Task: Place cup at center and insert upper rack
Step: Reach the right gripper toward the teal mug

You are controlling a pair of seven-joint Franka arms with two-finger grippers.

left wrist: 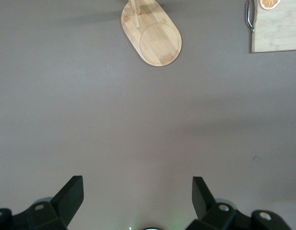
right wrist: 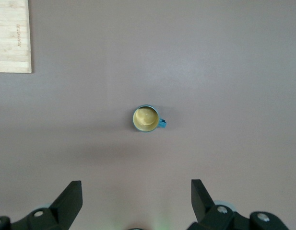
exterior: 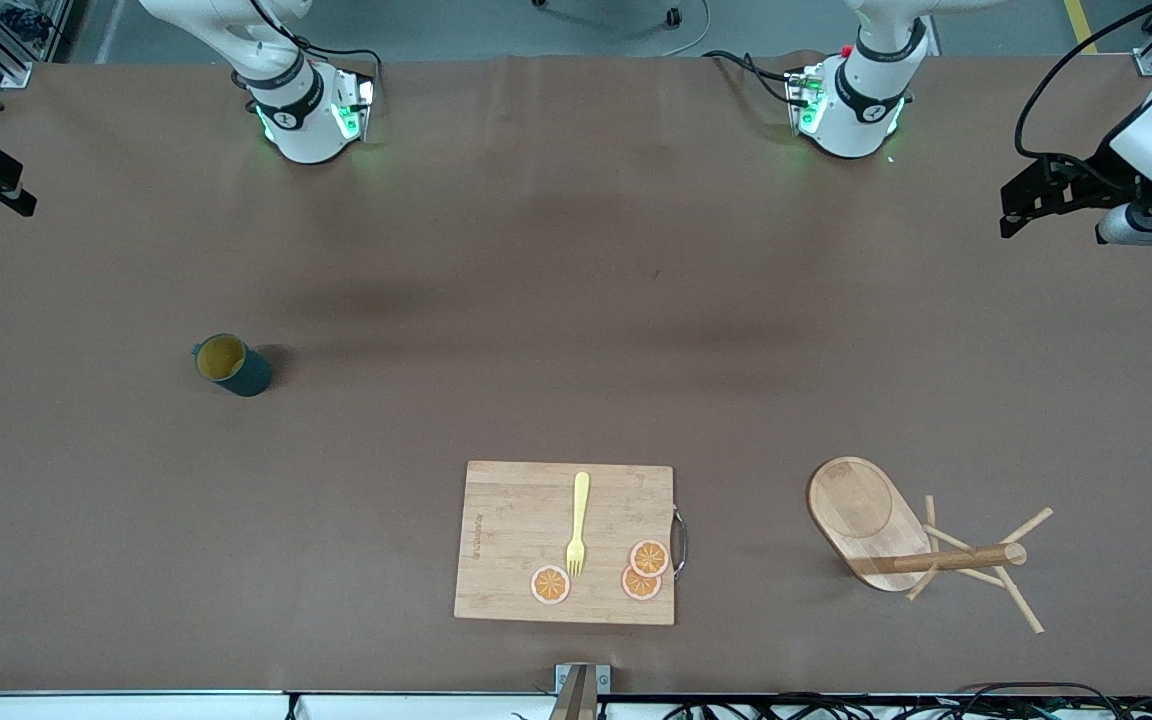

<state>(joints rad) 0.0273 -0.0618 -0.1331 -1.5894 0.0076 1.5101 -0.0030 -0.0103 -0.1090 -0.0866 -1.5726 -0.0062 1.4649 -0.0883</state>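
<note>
The cup [exterior: 233, 366] stands upright on the table toward the right arm's end, its yellow inside showing; it also shows in the right wrist view [right wrist: 147, 119]. The upper rack [exterior: 921, 545] stands upright toward the left arm's end, oval base flat on the table, post rising from it; its base shows in the left wrist view [left wrist: 151, 36]. My right gripper [right wrist: 136, 187] hangs open and empty high over the table, showing at the front view's edge [exterior: 21, 200]. My left gripper [left wrist: 138, 184] hangs open and empty, high at the other edge [exterior: 1011, 210].
A rectangular bamboo cutting board [exterior: 526, 540] lies near the front camera's edge between cup and rack. On it are a yellow fork [exterior: 578, 522] and three orange slices [exterior: 641, 570]. Its corner shows in both wrist views [left wrist: 277, 33] [right wrist: 11, 36].
</note>
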